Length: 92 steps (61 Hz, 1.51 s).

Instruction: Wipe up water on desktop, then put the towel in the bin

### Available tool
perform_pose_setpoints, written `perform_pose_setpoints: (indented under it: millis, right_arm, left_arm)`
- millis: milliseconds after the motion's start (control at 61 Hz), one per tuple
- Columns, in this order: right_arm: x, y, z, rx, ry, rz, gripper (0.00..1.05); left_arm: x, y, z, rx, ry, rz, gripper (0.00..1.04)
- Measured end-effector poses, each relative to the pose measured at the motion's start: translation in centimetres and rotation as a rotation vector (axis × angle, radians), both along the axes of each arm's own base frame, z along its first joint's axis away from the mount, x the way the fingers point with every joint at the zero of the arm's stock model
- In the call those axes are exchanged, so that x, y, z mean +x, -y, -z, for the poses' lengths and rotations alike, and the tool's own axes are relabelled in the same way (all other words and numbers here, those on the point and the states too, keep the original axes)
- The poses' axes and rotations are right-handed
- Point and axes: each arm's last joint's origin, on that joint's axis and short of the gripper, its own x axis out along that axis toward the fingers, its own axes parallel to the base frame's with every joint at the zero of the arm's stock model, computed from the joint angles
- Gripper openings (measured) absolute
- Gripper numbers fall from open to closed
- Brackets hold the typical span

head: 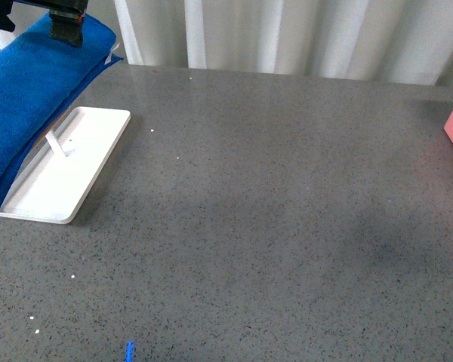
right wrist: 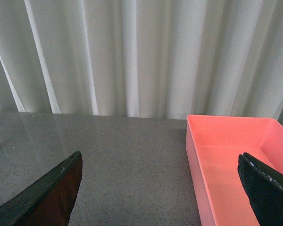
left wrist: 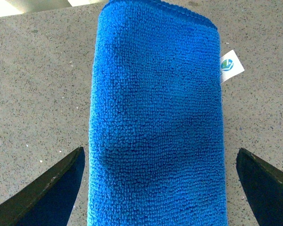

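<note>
Towel (head: 30, 83), folded into a long blue strip, hangs over a rack along the left long side of its white base (head: 75, 162) and overlaps that side, with its white label (left wrist: 231, 66) near the end farthest from the base's near edge. The left gripper (left wrist: 159, 155) sits over that far end of the towel, fingers (left wrist: 47, 188) spread wide on either side of the strip and not clamped on it. The bin (right wrist: 226, 150) stands well to the right of the rack, and the right gripper (right wrist: 159, 157) hangs before it, jaws parted wide over bare desktop.
</note>
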Motion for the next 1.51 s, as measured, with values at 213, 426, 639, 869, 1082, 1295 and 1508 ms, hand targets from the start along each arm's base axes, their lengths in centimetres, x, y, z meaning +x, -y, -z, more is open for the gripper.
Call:
perform_pose_setpoints:
  millis: [213,426,639,869,1082,1295,1508]
  right_arm:
    - [0.0,0.0,0.0,0.0,0.0,0.0,0.98]
    - [0.0,0.0,0.0,0.0,0.0,0.0,0.98]
    - [0.0,0.0,0.0,0.0,0.0,0.0,0.98]
    - [0.0,0.0,0.0,0.0,0.0,0.0,0.98]
    - [0.0,0.0,0.0,0.0,0.0,0.0,0.98]
    - [0.0,0.0,0.0,0.0,0.0,0.0,0.98]
    - [0.0,0.0,0.0,0.0,0.0,0.0,0.98]
  left_arm:
    - [0.2,0.4,0.6,0.035,0.011,0.02,0.98]
    - [0.1,1.0,2.2,0.068,-0.008,0.057,0.98]
    - [0.1,1.6,3.0,0.099,-0.016,0.073,0.92]
    - [0.0,1.6,3.3,0.146,-0.001,0.073,0.43]
    - [-0.4,2.2,4.0,0.136,0.004,0.102,0.07]
    - [-0.9,2.7,4.1,0.138,0.005,0.127,0.06]
    - [-1.4,1.9,2.2,0.127,0.05,0.125,0.06]
